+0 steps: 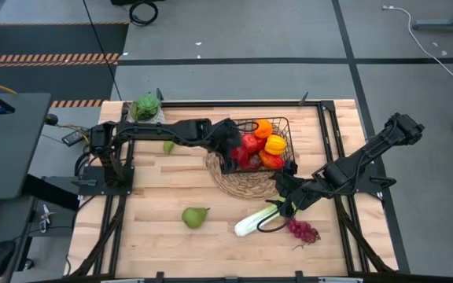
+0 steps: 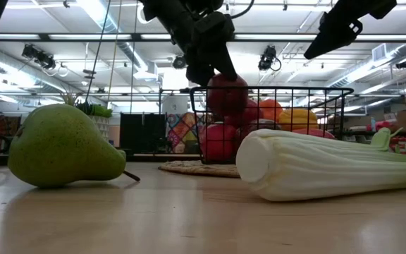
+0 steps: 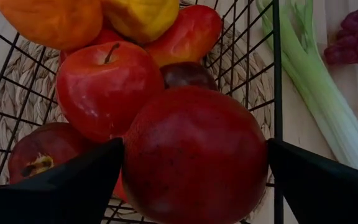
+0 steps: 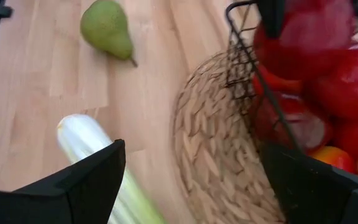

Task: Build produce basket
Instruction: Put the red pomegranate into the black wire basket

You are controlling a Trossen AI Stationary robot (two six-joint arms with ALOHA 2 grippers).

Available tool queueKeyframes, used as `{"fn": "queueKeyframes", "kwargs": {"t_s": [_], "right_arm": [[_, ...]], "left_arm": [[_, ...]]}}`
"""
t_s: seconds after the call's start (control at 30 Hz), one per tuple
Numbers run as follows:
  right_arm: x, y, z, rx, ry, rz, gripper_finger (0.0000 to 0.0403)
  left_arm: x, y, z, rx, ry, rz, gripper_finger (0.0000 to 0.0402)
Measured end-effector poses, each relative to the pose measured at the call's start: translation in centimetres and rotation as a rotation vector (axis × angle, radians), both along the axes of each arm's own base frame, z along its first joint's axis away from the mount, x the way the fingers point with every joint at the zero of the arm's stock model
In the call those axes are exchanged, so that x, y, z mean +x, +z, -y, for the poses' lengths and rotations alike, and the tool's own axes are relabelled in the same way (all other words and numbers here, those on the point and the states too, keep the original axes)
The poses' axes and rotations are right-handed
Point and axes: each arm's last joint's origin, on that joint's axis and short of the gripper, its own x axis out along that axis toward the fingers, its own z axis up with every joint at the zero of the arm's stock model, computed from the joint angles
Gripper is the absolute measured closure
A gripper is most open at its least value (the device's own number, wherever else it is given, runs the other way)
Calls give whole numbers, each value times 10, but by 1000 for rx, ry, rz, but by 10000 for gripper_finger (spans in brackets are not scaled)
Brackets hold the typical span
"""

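Observation:
The black wire basket (image 1: 288, 130) stands on a round straw mat (image 1: 238, 187) and holds red apples, an orange (image 1: 263, 127) and yellow and red peppers. My left gripper (image 3: 196, 149) hangs over the basket's near-left end, open. A dark red apple (image 3: 194, 158) lies on the pile between its fingers. My right gripper (image 4: 193, 149) is open and holds nothing, above the celery's (image 1: 258, 220) leafy end near the mat. A green pear (image 1: 195, 217) and purple grapes (image 1: 303, 231) lie on the table. My left gripper's fingers (image 3: 92, 174) slant down from the table's left and stand close on both sides of the dark red apple's widest part (image 3: 135, 155). The apple rests on the other apples in the basket. Whether the fingers touch it, I cannot tell.
A potted green plant (image 1: 146, 108) stands at the far left corner, and a small green fruit (image 1: 168, 146) lies beside my left arm. The celery's cut end (image 2: 259, 166) points toward the near edge. Bare wood lies between the pear and the near edge.

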Motion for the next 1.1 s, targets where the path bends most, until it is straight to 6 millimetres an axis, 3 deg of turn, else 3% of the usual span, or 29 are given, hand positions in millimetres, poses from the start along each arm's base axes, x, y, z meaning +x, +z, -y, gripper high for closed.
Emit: {"fn": "queueKeyframes", "kwargs": {"t_s": [0.5, 0.83, 1.1], "right_arm": [[5, 4, -7, 134, 92, 27, 27], [12, 14, -11, 196, 99, 144, 27], [17, 23, -14, 250, 105, 246, 27]], "left_arm": [[0, 1, -4, 1, 11, 14, 2], [3, 2, 0, -141, 153, 46, 1], [5, 4, 1, -107, 67, 74, 1]]}}
